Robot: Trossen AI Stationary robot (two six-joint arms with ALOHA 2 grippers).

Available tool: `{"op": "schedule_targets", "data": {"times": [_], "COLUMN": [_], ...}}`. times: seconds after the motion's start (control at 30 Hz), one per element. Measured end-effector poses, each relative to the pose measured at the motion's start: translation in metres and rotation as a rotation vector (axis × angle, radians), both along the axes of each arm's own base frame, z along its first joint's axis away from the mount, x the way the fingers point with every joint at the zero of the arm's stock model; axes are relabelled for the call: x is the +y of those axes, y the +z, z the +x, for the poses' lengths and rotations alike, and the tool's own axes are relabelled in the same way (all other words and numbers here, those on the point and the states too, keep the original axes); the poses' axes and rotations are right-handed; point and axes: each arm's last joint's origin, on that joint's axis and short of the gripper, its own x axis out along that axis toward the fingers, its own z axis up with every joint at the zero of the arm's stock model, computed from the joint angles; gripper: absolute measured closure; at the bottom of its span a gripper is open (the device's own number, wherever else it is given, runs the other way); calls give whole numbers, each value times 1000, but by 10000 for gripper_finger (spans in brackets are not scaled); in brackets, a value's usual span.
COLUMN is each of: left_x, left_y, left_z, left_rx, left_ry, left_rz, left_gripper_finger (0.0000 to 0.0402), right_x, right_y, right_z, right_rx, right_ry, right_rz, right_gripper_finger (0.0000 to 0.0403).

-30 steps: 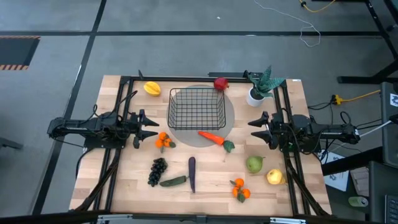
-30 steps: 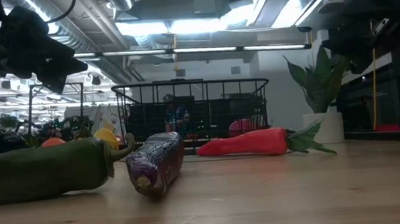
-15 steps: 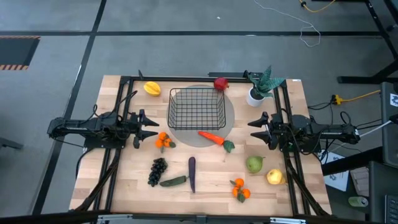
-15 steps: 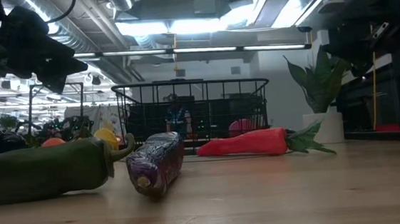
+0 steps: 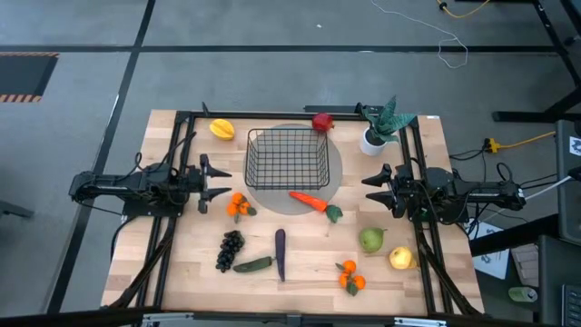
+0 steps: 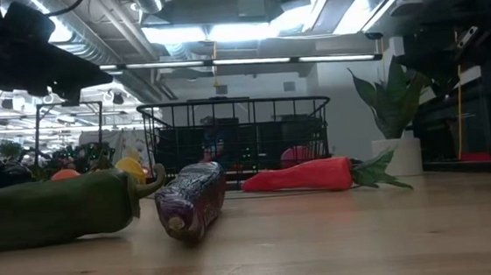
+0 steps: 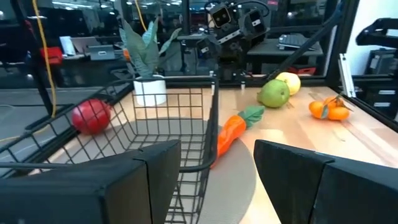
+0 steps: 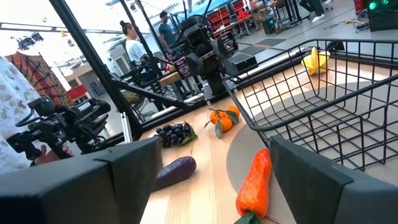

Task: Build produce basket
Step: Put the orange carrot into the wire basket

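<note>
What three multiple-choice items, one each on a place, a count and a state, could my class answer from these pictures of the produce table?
1. Where does the carrot lie?
A. inside the basket
B. on the table beside the basket
C. in the plant pot

2. How many tangerine clusters show?
A. one
B. two
C. four

3. How is the basket?
A. empty
B. half full
C. tipped over

Answers:
1 B: the high view shows it outside the wire rim.
2 B: one cluster near the left gripper, another at the near edge.
3 A: only bare mesh shows inside.
</note>
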Motion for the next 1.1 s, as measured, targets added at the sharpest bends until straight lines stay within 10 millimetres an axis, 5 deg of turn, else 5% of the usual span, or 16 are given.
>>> {"op": "schedule_targets", "data": {"times": [0.67,0.9,1.1], "left_x": [0,0,1], "left_y": [2,2,2], "left_z": [0,0,0], "left_rx": [-11,-9,-12], "left_ry": [1,2,25], "left_rz": [46,67,79], "left_gripper_finger": [207,207,207], "right_x": [-1,9,10], "right_y": [1,12,6], "right_z": [0,-2,5], "right_rx": [-6,-105,-22], "right_ry": [-30,252,170], "right_rz": [33,114,191], "right_gripper_finger": [111,111,111]}}
